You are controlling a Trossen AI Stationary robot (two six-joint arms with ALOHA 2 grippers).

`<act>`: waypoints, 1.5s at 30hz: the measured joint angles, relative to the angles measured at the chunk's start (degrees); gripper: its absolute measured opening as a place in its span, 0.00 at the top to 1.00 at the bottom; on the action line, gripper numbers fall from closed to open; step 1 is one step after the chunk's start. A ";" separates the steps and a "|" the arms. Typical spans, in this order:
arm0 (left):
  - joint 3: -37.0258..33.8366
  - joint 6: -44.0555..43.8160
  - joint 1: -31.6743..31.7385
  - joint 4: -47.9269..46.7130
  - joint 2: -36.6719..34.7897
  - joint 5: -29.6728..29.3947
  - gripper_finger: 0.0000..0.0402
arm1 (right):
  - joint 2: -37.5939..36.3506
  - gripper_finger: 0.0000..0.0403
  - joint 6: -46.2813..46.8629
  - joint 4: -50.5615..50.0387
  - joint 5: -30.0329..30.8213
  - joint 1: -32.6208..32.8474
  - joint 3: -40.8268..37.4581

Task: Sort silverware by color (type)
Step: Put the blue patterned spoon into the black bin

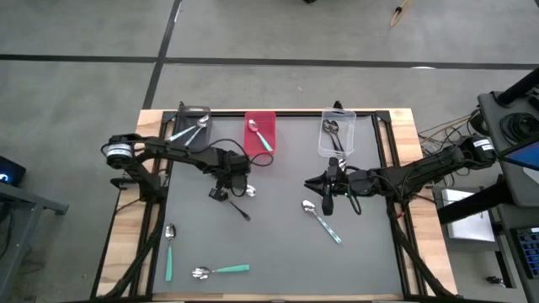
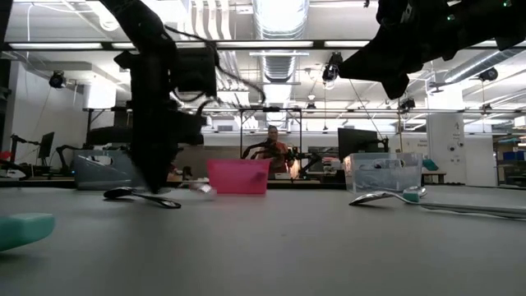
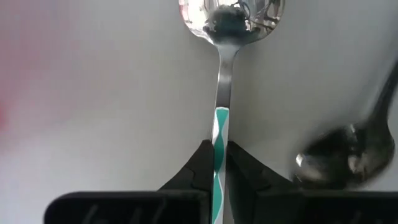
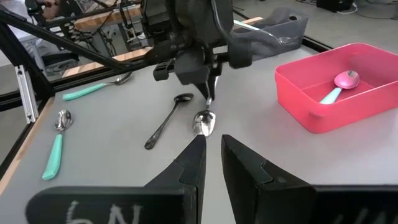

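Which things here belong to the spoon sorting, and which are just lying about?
Job: patterned-handle spoon in the shut left gripper; black spoon; three teal-handled spoons; grey bin; red bin; clear bin; right gripper waiting near the centre.
Lying about: cables off to the right; person in the background.

The spoon [image 3: 221, 112] in the left wrist view has a shiny silver bowl and a handle patterned in wavy teal and white. Beside it lies an all-black spoon [image 4: 163, 119]. The middle bin [image 1: 260, 133] is pink-red, holding a teal-handled spoon [image 4: 339, 87]. The table [image 1: 278, 252] is plain grey, framed in pale wood.
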 joint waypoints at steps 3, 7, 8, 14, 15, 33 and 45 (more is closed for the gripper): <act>0.28 -2.92 0.00 1.53 -4.60 1.23 0.99 | 0.00 0.89 0.00 0.03 0.00 0.00 -0.02; 0.22 -7.05 -0.01 4.76 -9.89 8.13 0.99 | 0.00 0.89 0.01 0.06 0.02 0.00 -0.02; 0.23 -8.32 -0.01 6.60 -11.63 10.57 0.99 | 0.00 0.89 0.02 0.08 0.00 0.00 -0.02; 0.33 -16.91 -1.07 20.69 -19.01 27.49 0.99 | 0.00 0.89 0.00 0.55 -0.02 0.02 -0.02; 0.33 -17.73 -1.53 23.53 -20.07 29.80 0.99 | 0.00 0.89 -0.25 0.63 -0.02 0.02 -0.02; -8.70 -27.34 -13.27 62.20 -17.76 37.76 1.00 | 8.28 0.77 -9.42 23.45 -11.74 0.02 -0.01; -16.53 -34.94 -13.21 83.19 -10.23 35.08 1.00 | 19.84 0.50 -22.53 29.19 -19.98 -0.06 13.91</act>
